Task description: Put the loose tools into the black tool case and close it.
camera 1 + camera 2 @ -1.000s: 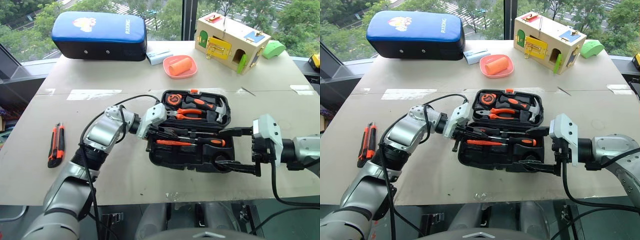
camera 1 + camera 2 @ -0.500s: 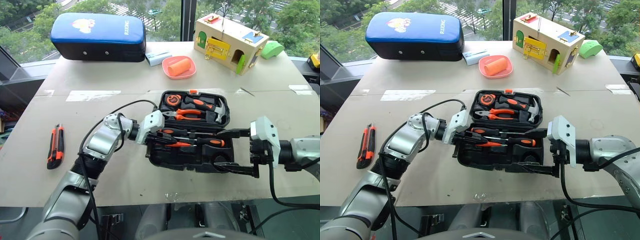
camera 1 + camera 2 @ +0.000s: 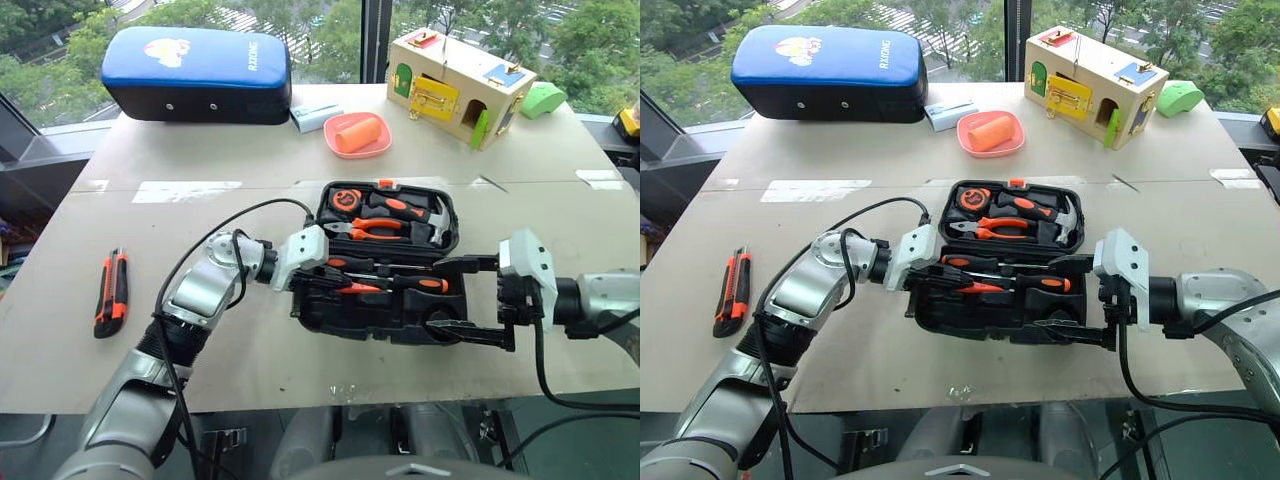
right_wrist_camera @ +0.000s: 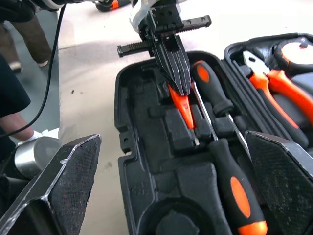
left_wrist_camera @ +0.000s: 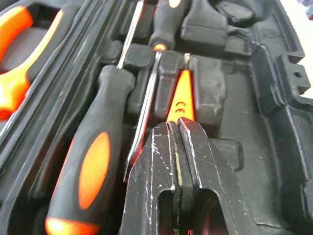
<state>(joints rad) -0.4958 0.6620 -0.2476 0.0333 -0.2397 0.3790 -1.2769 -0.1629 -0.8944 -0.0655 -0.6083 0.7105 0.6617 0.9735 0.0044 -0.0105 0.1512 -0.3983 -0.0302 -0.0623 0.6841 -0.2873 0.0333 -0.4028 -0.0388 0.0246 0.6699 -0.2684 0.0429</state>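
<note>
The table (image 3: 300, 370) carries a blue-topped cushion (image 3: 197, 72) at its far left corner and a wooden box (image 3: 462, 84) at the far right, with a pink plate (image 3: 360, 137) holding an orange cylinder (image 3: 360, 130) between them. The case (image 3: 385, 262) lies open in the middle of the table. Its far half holds a tape measure (image 3: 347, 198), a hammer (image 3: 405, 208) and pliers (image 3: 372, 229). Its near half holds two screwdrivers (image 3: 405, 282) lying head to tail and the slim tester (image 5: 180, 101). The left gripper (image 3: 325, 277) is shut, its fingertips on top of the tester's handle over the case's left end. The right gripper (image 3: 463, 300) has its jaws spread wide at the case's right end, holding nothing. The knife (image 3: 111, 291) lies near the table's left edge, well apart from the case.
</note>
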